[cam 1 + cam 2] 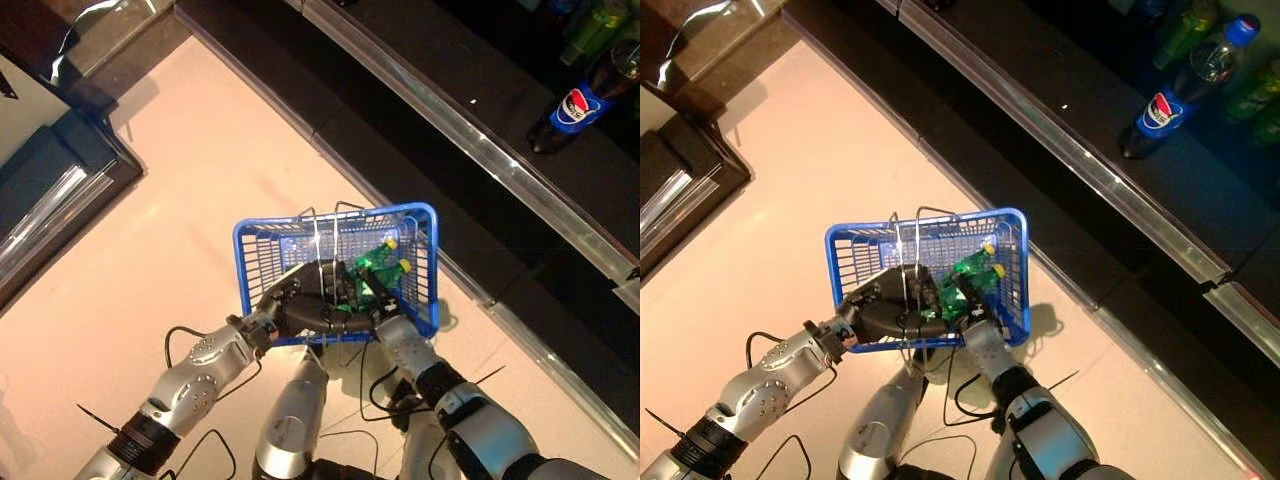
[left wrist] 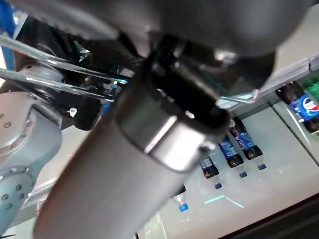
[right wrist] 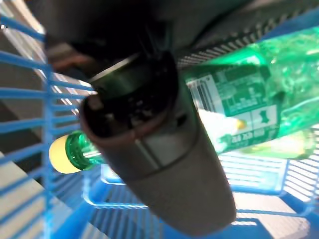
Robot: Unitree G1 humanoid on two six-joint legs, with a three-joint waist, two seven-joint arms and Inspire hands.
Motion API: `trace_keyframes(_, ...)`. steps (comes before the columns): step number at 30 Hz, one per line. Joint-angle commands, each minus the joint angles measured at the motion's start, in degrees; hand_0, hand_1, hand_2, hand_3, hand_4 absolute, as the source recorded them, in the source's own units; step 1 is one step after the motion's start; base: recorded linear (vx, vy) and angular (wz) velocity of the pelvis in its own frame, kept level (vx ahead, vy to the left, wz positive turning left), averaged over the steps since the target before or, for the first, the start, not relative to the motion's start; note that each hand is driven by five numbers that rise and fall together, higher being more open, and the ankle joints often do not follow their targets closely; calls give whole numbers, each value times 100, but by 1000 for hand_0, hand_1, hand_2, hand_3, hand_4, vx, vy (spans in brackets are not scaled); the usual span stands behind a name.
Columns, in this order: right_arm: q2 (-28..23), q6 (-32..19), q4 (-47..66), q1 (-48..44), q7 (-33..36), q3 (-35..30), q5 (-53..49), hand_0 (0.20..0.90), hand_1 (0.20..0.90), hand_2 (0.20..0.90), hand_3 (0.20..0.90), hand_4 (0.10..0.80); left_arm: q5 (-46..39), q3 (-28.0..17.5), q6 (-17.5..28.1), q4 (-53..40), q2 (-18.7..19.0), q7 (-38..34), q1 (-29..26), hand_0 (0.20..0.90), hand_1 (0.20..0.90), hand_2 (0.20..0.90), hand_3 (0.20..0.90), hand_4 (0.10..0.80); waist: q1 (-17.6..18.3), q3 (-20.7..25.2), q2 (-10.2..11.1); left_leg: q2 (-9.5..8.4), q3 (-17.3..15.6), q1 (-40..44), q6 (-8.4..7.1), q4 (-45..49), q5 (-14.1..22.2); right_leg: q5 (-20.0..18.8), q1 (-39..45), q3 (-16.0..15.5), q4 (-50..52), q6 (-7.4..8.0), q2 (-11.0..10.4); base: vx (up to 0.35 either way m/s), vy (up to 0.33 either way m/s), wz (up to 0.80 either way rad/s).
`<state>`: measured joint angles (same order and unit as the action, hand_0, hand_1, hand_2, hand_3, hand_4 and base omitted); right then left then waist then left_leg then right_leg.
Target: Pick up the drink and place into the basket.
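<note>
A blue wire basket (image 1: pixel 262 240) hangs over the pale floor. My left hand (image 1: pixel 300 297) is curled round its thin metal handles (image 1: pixel 906 250), which also show in the left wrist view. Two green drink bottles with yellow caps (image 1: pixel 382 258) lie inside the basket at its right end. My right hand (image 1: pixel 366 300) reaches into the basket from above. In the right wrist view its thumb (image 3: pixel 159 164) crosses over one green bottle (image 3: pixel 249 99), whose yellow cap (image 3: pixel 61 154) sticks out beside the blue bars.
A dark shelf with a metal front rail (image 1: pixel 470 130) runs diagonally past the basket's right side. On it stand a cola bottle (image 1: pixel 580 102) and several green bottles (image 1: pixel 596 30). A dark cabinet (image 1: pixel 60 170) stands at the left.
</note>
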<state>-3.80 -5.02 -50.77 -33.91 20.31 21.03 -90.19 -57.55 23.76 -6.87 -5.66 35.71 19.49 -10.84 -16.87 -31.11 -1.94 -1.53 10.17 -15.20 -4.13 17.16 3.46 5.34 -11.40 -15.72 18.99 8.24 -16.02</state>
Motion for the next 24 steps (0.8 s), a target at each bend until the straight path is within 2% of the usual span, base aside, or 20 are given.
trace_keyframes(1, 307, 211, 220, -554, -476, -49, -99, 300, 300, 300, 200, 100, -762, -522, 1042, -2842, -553, 1346, -1352, 300, 300, 300, 200, 100, 21, 314, -286, 85, -153, -312, 229, 271, -187, -454, 58, -26, 25, -263, -155, 22, 1, 6)
trace_keyframes(2, 252, 252, 136, -563, -523, -110, -49, 408, 408, 408, 326, 226, -789, -526, 1041, -2854, -528, 1354, -1355, 300, 300, 300, 200, 100, 20, 309, -286, 84, -151, -316, 232, 277, -182, -456, 57, -26, 26, -259, -161, 16, 2, 5)
trace_keyframes(3, 207, 283, 80, -565, -531, -163, 26, 646, 646, 646, 604, 504, -794, -529, 1043, -2869, -518, 1354, -1344, 300, 300, 300, 200, 100, 19, 305, -283, 83, -149, -321, 234, 284, -179, -460, 53, -27, 27, -257, -166, 14, 2, 6)
trace_keyframes(4, 189, 283, 68, -561, -523, -178, 67, 799, 799, 799, 782, 682, -797, -534, 1041, -2878, -516, 1347, -1338, 300, 300, 300, 200, 100, 22, 303, -280, 82, -150, -325, 235, 287, -178, -462, 49, -23, 26, -256, -166, 11, 6, 7)
trace_keyframes(5, 154, 307, 39, -555, -536, -200, 107, 900, 900, 900, 900, 800, -812, -541, 1053, -2879, -506, 1344, -1331, 300, 300, 300, 200, 100, 27, 302, -279, 80, -148, -331, 238, 288, -180, -470, 37, -16, 28, -253, -167, 3, 6, 5)
trace_keyframes(15, -34, 324, -1, -547, -677, -272, 280, 900, 900, 900, 900, 800, -812, -574, 1173, -2951, -466, 1339, -1236, 300, 300, 300, 200, 100, 33, 244, -248, 73, -173, -370, 269, 288, -195, -498, -42, 17, 52, -233, -162, 0, 1, 0)
trace_keyframes(19, 131, 273, -194, -707, -707, -152, 290, 900, 900, 900, 900, 800, -639, -312, 1131, -2716, -667, 843, -1742, 300, 300, 300, 200, 100, 92, 249, -183, 99, -208, -370, 288, 348, -177, -486, -78, 137, 120, -228, -131, 25, 8, 0)
trace_keyframes(20, 173, 414, -234, -888, -646, -33, 209, 900, 900, 900, 900, 800, -531, -32, 1226, -2302, -784, 343, -2347, 300, 300, 300, 200, 100, 209, 297, -93, 165, -271, -344, 274, 363, -184, -470, -91, 225, 152, -234, -80, 65, 30, 2)
trace_keyframes(24, 108, 549, -24, -917, -705, 187, 239, 900, 900, 900, 900, 800, -355, 247, 1434, -1862, -965, -183, -2894, 300, 300, 300, 200, 100, 394, 337, -22, 234, -379, -334, 252, 354, -218, -475, -170, 332, 193, -235, -48, 23, 70, -8)
